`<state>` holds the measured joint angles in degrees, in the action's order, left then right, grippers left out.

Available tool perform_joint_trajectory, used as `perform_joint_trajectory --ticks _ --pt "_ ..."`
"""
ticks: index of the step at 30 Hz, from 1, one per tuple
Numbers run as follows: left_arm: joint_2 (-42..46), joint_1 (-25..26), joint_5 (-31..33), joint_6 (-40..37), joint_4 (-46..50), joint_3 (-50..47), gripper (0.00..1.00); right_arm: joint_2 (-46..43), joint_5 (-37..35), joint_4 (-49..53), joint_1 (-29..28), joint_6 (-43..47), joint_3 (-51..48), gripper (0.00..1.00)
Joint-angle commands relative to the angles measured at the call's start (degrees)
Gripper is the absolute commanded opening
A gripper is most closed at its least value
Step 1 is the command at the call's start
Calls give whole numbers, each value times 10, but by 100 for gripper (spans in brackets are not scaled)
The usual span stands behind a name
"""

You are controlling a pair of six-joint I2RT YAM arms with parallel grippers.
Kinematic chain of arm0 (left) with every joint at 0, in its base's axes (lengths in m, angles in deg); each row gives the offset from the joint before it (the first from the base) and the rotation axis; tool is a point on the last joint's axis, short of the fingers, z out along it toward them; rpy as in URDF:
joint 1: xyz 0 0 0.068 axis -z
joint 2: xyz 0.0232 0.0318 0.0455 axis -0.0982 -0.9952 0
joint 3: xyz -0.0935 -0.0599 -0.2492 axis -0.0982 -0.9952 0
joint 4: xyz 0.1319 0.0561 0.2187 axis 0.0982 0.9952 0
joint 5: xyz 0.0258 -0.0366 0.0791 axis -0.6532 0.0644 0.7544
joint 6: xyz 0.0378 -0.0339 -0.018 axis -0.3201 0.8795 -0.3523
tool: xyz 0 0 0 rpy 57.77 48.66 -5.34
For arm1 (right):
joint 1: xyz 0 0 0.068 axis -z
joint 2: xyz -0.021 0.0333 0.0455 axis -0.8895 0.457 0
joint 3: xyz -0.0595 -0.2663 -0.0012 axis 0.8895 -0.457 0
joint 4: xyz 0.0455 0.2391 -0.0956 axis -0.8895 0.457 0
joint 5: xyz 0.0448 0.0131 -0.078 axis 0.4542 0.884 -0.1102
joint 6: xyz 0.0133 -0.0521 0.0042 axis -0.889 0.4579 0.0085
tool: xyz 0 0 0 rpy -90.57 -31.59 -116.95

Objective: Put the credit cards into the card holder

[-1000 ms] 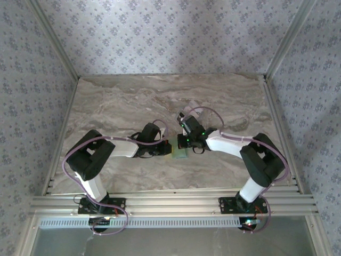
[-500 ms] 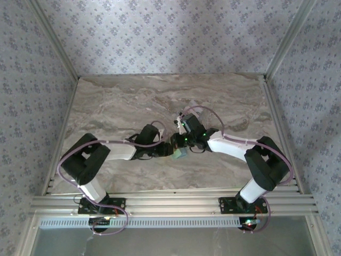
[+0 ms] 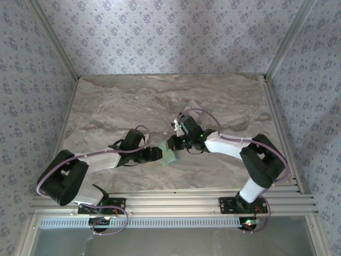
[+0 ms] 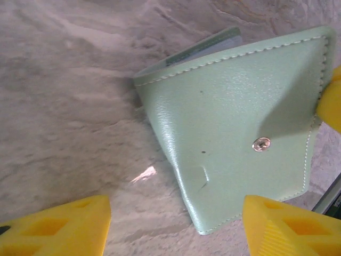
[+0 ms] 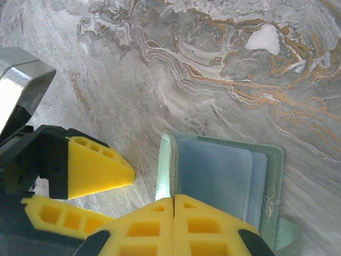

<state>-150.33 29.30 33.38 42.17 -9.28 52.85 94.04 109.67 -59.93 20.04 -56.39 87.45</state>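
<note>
The card holder (image 4: 234, 122), pale green with a metal snap, is held tilted above the marble table (image 3: 117, 101), and a thin edge pokes out along its top. My right gripper (image 5: 175, 210) is shut on the edge of its cover. That cover stands open over the clear inner sleeves (image 5: 218, 178). My left gripper (image 4: 177, 209) is open just short of the holder's lower corner, one finger on each side and neither touching it. From above, the holder (image 3: 170, 157) sits between the left gripper (image 3: 158, 154) and the right gripper (image 3: 173, 144). What looks like a pale credit card (image 3: 193, 103) lies behind the right arm.
Patterned walls enclose the table on three sides. An aluminium rail (image 3: 170, 202) runs along the near edge by the arm bases. Open marble lies to the back and far left.
My left gripper has opened, let go of the card holder and drawn back to the left. The right gripper has kept its grip and carried the holder slightly left.
</note>
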Motion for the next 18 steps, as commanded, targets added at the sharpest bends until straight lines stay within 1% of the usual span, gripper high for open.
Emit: perform_joint_trajectory --ticks 1,6,9,11,14,18 --pt "21 -15 -23 -1 23 -8 58 8 20 -13 -4 -13 6 0" --pt "16 -25 -19 -11 35 4 29 -2 19 -13 -3 -15 -1 0" --pt "-4 -25 -15 -19 38 20 18 -8 16 -10 2 -15 -8 0" --pt "-22 -23 -18 -22 35 30 13 -14 13 -7 4 -16 -13 0" --pt "-48 -13 -22 -24 23 44 8 -26 6 1 7 -14 -20 0" --pt "-81 10 -22 -14 -1 63 7 -41 2 10 10 -13 -28 0"
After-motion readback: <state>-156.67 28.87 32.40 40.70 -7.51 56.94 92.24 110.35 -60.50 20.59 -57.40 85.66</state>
